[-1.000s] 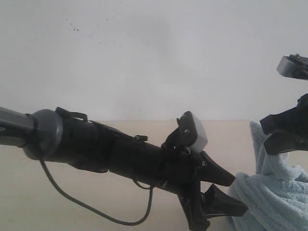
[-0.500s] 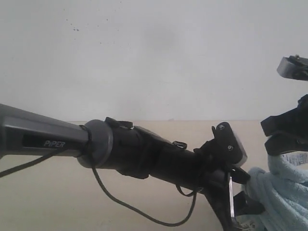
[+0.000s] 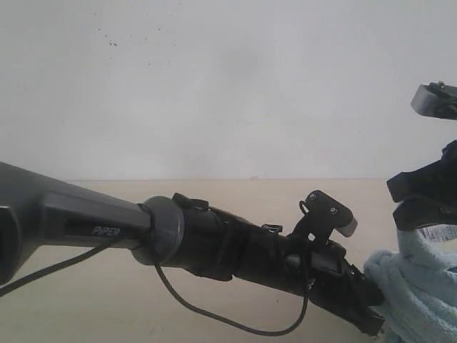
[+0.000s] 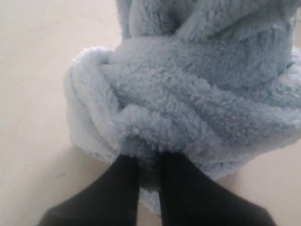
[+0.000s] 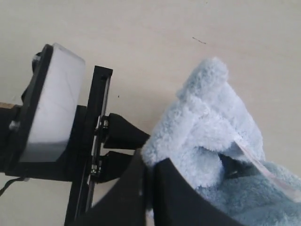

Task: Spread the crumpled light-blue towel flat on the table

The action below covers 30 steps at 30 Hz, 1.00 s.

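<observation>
The pale blue fluffy towel (image 3: 421,286) lies bunched at the right of the beige table (image 3: 235,193). Its white tag (image 3: 437,233) hangs just under my right gripper (image 3: 394,203). In the right wrist view that gripper (image 5: 150,162) is shut on a raised fold of the towel (image 5: 211,122), with the tag (image 5: 263,167) beside it. My left gripper (image 3: 375,318) reaches across low into the bundle. In the left wrist view it (image 4: 149,157) is shut on a thick roll of towel (image 4: 197,94), and pile fills the narrow gap between its fingers (image 4: 124,188).
The long black left arm (image 3: 214,243) crosses the lower exterior view, with a loose cable (image 3: 214,321) hanging under it. A white wall (image 3: 228,86) stands behind the table. Bare tabletop (image 4: 33,70) shows beside the towel. The left wrist camera block (image 5: 51,103) sits close to the right gripper.
The left arm has pushed to the right and down into the towel, and its spread fingers have closed on a fold. The towel's high peak has dropped, which uncovers the tag.
</observation>
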Motion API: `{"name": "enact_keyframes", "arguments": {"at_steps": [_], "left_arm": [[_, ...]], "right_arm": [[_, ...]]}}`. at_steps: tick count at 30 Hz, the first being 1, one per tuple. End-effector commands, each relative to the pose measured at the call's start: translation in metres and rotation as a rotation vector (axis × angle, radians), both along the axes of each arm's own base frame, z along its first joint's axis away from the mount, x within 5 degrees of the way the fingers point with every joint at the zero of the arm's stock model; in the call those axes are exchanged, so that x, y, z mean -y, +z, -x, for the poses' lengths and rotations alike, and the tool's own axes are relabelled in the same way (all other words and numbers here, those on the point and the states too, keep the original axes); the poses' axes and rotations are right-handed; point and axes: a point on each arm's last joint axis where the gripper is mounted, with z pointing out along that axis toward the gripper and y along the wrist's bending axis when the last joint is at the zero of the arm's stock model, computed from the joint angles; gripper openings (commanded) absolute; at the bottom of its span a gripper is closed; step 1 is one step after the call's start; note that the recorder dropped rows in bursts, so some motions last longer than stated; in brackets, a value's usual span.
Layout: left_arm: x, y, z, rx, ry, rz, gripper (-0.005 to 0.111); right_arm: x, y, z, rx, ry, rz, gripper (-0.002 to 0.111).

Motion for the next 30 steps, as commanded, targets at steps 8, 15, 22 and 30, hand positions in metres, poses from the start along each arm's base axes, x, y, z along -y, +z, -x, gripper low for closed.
{"name": "enact_keyframes", "arguments": {"at_steps": [8,15,22,30], "left_arm": [[-0.034,0.045,-0.009,0.085,0.211,-0.114,0.004],[-0.123,0.076,0.015,0.223,0.433,-0.265,0.004],[-0.221,0.094,0.06,0.299,0.681,-0.341,0.004],[-0.282,0.099,0.107,0.332,0.723,-0.326,0.004]], "right_arm": [[0.027,0.001,-0.011,0.103,-0.191,0.23,0.0],[0.064,0.012,-0.019,0.247,-0.501,0.519,0.0],[0.075,0.017,-0.017,0.274,-0.578,0.615,0.0],[0.065,0.008,-0.013,0.17,-0.525,0.516,0.0]]}}
